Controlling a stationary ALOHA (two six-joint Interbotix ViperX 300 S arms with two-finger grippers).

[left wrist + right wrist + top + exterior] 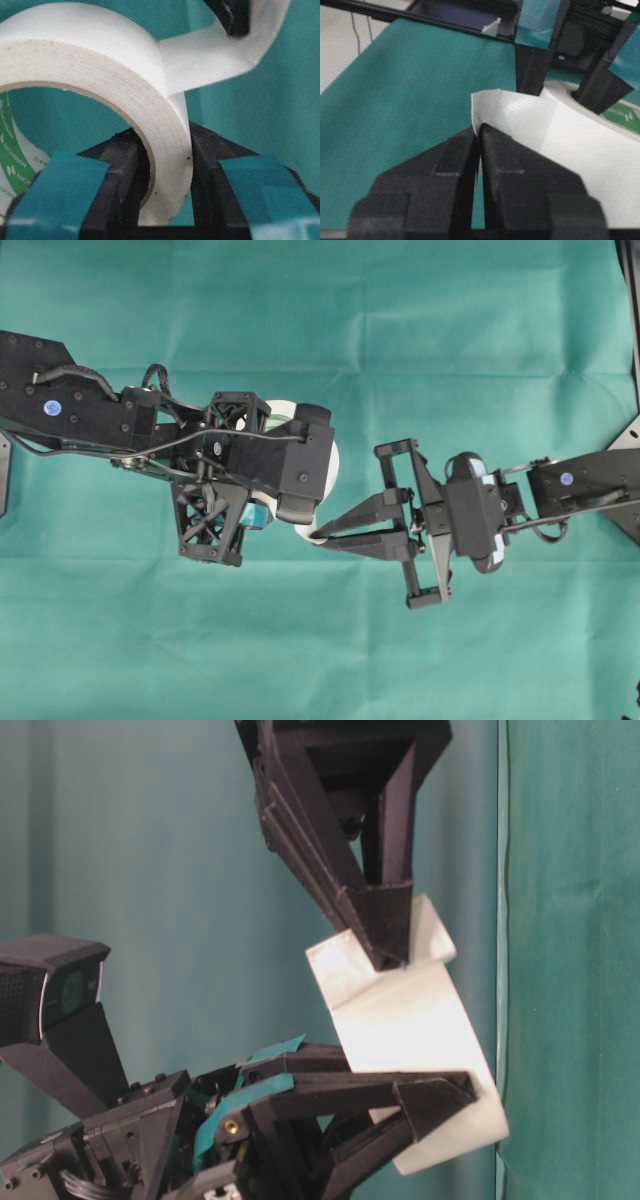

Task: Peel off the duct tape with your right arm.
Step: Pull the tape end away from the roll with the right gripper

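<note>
Duct tape roll (100, 85) hanging clear above the green cloth (320, 300), near mid-table, wall clamped between the left gripper's (167, 165) partly closed fingers. Loose strip end (495, 107) peeling off toward the right, pinched in the fully closed tips of the right gripper (479, 145). Strip running roughly level from roll to tips, so pulling rightward, away from the roll, looking like the way to peel.

Looks like a robotics lab bench — plain teal cloth (320, 640) covering the table, two black arms mounted at 9 and 3 o'clock.
</note>
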